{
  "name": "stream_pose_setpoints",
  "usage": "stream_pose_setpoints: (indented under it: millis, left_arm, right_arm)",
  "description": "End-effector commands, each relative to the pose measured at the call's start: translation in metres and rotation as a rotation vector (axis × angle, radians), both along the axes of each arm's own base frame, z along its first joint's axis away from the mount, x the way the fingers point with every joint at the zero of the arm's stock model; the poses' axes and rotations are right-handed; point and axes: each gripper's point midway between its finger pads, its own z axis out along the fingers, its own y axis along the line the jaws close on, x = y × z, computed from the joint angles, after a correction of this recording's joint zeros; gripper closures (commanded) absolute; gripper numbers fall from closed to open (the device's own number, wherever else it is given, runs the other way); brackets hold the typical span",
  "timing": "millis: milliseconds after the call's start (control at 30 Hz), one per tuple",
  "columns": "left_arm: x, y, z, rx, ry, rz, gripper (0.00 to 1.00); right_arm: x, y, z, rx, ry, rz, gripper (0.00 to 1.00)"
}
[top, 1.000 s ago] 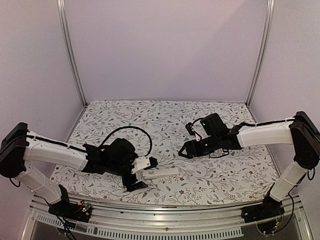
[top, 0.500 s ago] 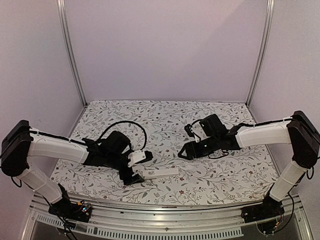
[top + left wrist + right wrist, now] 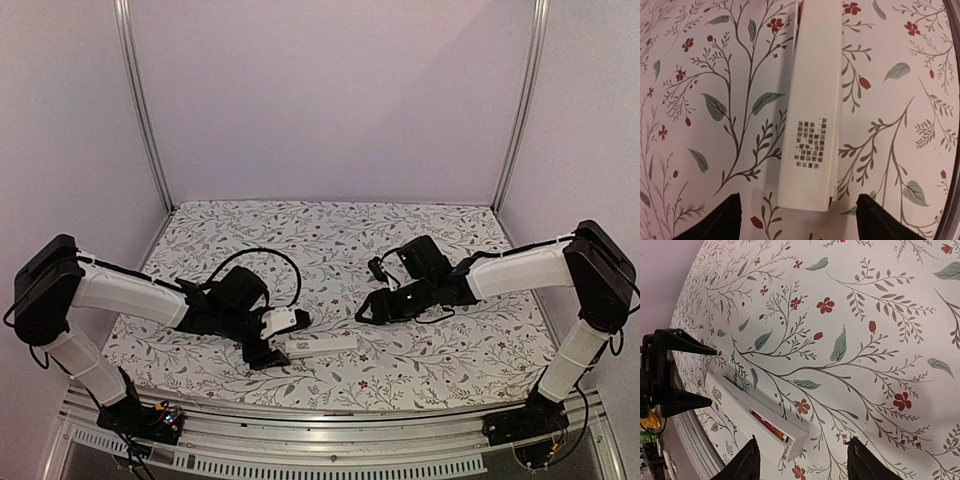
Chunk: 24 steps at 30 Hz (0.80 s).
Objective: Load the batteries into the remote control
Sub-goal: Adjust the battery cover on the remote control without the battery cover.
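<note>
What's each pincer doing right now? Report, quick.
Left pincer: open, straddling the end of the remote control, not gripping it.
Right pincer: open, empty.

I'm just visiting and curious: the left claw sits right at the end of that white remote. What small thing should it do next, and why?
Probably close the left gripper on the remote. Its open jaws straddle the remote's end without touching it, and the remote lies flat on the tablecloth. The right gripper hovers empty nearby.
</note>
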Motion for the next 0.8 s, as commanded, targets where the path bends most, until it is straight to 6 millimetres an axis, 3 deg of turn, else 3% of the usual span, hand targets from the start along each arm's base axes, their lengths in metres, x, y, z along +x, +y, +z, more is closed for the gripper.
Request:
stream_pose_setpoints:
  millis: [0, 267, 767]
  left_arm:
    - [0.009, -0.008, -0.001, -0.002, -0.018, -0.016, 0.22]
    - [0.014, -0.015, -0.003, 0.011, 0.005, -0.009, 0.29]
    - [0.003, -0.024, 0.003, -0.021, 0.081, -0.025, 0.44]
  right_arm:
    - [0.0, 0.002, -0.003, 0.011, 0.012, -0.002, 0.42]
    - [-0.002, -0.001, -0.006, -0.001, 0.011, -0.001, 0.43]
    - [-0.003, -0.004, -0.009, -0.019, 0.005, 0.001, 0.43]
